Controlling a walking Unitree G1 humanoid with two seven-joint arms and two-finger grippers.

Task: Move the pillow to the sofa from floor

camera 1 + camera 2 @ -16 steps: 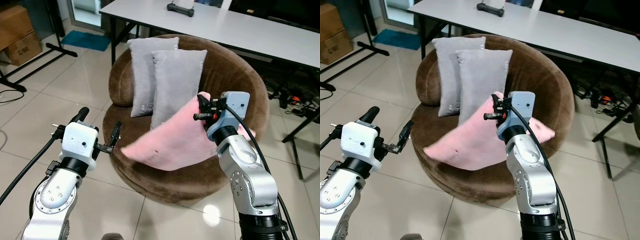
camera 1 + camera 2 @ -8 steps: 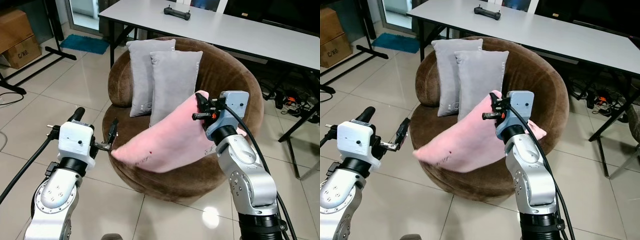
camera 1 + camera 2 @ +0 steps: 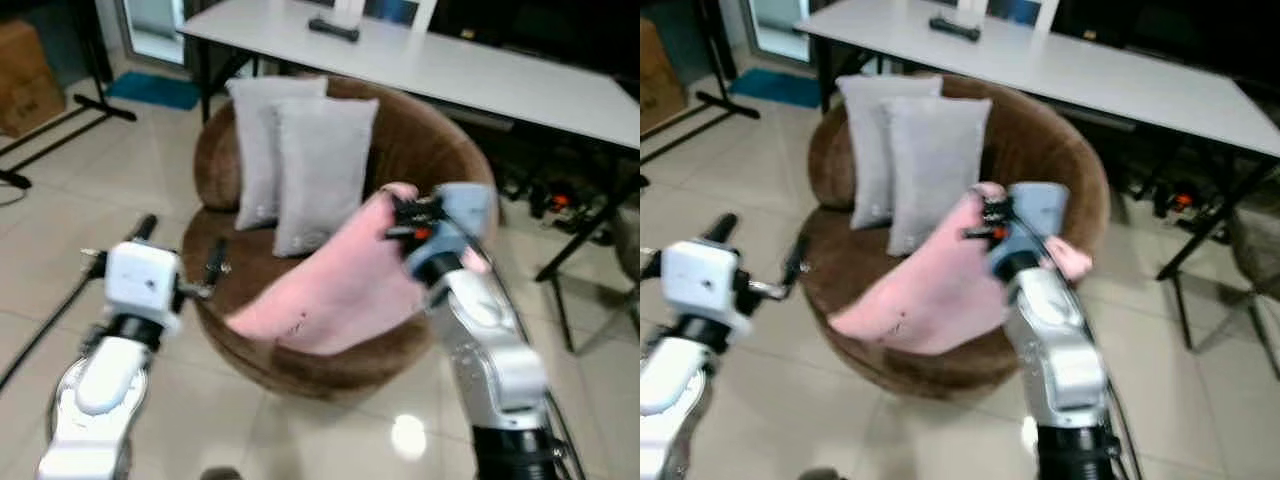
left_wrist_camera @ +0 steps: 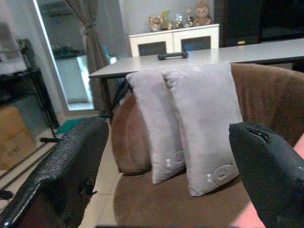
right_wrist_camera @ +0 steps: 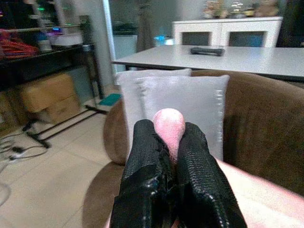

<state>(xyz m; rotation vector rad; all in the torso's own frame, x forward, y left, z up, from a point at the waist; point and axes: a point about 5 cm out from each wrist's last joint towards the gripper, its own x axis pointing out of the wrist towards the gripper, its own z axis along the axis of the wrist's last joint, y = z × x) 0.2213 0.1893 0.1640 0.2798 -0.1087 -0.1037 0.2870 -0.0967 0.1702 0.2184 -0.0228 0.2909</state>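
Note:
The pink pillow (image 3: 340, 285) slants over the seat of the round brown sofa (image 3: 440, 165), its low end near the sofa's front left rim. My right gripper (image 3: 398, 213) is shut on the pillow's upper corner; the right wrist view shows the pink corner (image 5: 168, 124) pinched between the black fingers (image 5: 147, 161). My left gripper (image 3: 215, 265) is open beside the sofa's left rim, a short way from the pillow's low end, with nothing between its fingers (image 4: 71, 166).
Two grey pillows (image 3: 320, 165) stand upright against the sofa's back. A long white table (image 3: 450, 70) with a black controller (image 3: 330, 28) runs behind it. Cardboard boxes (image 3: 25, 70) and a black stand are at the far left; cables and table legs lie at the right on the tiled floor.
The view has shifted and blurred, so the camera moved. The pink pillow has sunk lower over the seat, still held by the right gripper. The left gripper stays open near the rim.

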